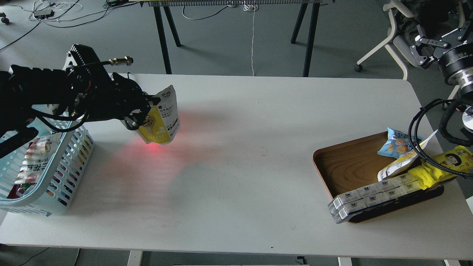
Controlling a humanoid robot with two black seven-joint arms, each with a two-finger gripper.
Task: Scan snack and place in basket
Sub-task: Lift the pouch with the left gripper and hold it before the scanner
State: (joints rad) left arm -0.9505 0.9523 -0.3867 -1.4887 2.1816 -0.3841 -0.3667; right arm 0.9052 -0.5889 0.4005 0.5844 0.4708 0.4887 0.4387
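Note:
My left gripper (145, 115) is shut on the snack (162, 120), a yellow-and-white pouch with dark text on its white top. It holds the pouch in the air above the table's left part, just right of the basket. The light blue basket (70, 168) stands at the table's left edge, partly hidden by my left arm, with other packets (33, 162) inside. My right gripper (425, 50) is raised at the far upper right, off the table, open and empty.
Red light falls on the table (155, 147) under the pouch; its source is hidden behind my arm. A brown wooden tray (347, 162) at the right holds a blue snack bag (393, 146), a yellow cartoon-face wrapper (449, 162) and white boxed packs (369, 199). A black cable (417, 140) hangs over the tray.

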